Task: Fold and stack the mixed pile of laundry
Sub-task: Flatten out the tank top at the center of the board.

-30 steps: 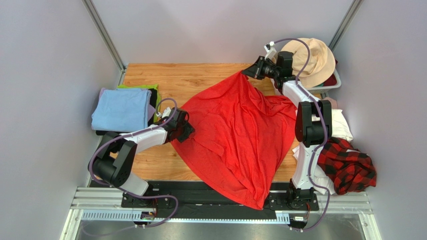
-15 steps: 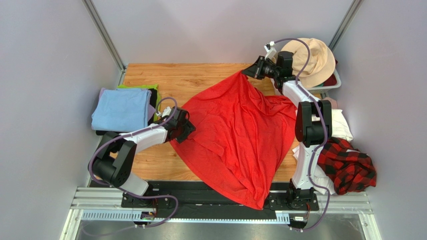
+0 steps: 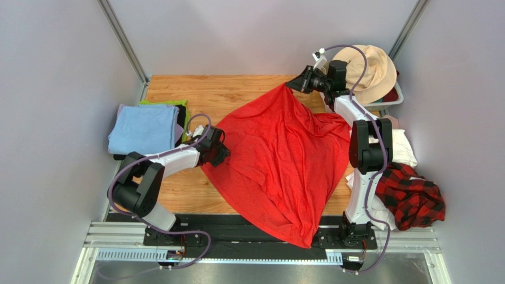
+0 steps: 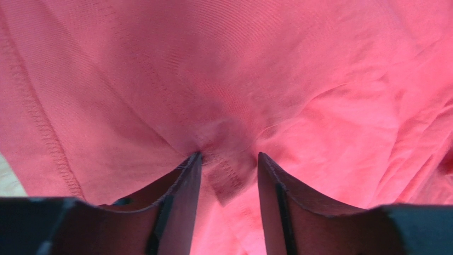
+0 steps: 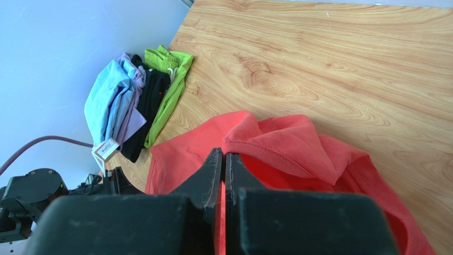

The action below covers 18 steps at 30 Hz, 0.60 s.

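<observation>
The large bright red T-shirt [image 3: 278, 160] lies spread over the middle of the wooden table, and one corner hangs over the near edge. My right gripper [image 3: 290, 87] is shut on its far corner, with a fold of red cloth [image 5: 287, 143] pinched between the closed fingers [image 5: 223, 154]. My left gripper [image 3: 223, 154] is at the shirt's left edge, jaws apart, with a seamed bit of the shirt [image 4: 298, 79] between the fingertips [image 4: 227, 156]. The red-and-black plaid shirt [image 3: 412, 198] and white cloths [image 3: 405, 148] lie at the right edge.
A folded stack with a light blue cloth [image 3: 142, 129] on top, over black and green ones [image 5: 170, 85], sits at the left edge. A white basket [image 3: 396, 99] with a beige bucket hat [image 3: 370, 71] stands at the back right. Grey walls enclose the table.
My left gripper has stayed almost in place at the shirt's left edge. The right gripper and the shirt have hardly moved.
</observation>
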Each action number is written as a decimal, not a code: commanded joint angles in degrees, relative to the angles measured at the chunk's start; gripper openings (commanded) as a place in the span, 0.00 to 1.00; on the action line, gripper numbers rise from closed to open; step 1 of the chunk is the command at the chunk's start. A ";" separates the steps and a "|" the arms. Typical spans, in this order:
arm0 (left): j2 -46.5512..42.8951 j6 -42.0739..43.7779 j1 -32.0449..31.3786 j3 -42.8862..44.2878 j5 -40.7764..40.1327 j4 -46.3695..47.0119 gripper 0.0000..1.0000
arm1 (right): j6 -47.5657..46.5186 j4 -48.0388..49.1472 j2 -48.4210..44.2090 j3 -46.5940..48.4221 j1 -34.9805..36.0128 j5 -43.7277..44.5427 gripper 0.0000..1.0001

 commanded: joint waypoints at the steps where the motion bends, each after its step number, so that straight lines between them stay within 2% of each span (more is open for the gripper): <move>1: 3.35 1.79 0.26 2.37 0.84 -2.29 0.54 | 0.71 3.23 -2.98 -0.84 0.04 -1.16 0.00; 2: 4.23 1.89 0.26 2.81 0.93 -2.46 0.52 | 0.71 3.32 -3.07 -1.10 0.04 -1.25 0.00; 5: 4.24 1.71 0.26 2.99 0.76 -2.56 0.31 | 1.06 4.02 -3.34 -1.63 -0.14 -1.17 0.00; 6: 3.98 1.45 0.26 2.64 0.67 -2.47 0.12 | 1.15 4.19 -3.34 -1.54 -0.22 -1.25 0.00; 7: 3.71 1.19 0.26 2.55 0.23 -2.64 0.07 | 1.24 4.11 -3.42 -1.54 -0.22 -1.25 0.00; 8: 3.19 0.92 0.35 2.38 0.14 -2.82 0.06 | 1.24 4.20 -3.34 -1.54 -0.22 -1.25 0.00; 12: 1.61 1.62 0.26 2.63 -0.30 -4.57 0.18 | 1.33 4.20 -3.16 -1.54 -0.31 -1.34 0.00; 18: -2.53 3.64 0.26 4.39 -2.93 -8.26 0.22 | 1.59 4.37 -2.90 -1.45 -0.31 -1.52 0.00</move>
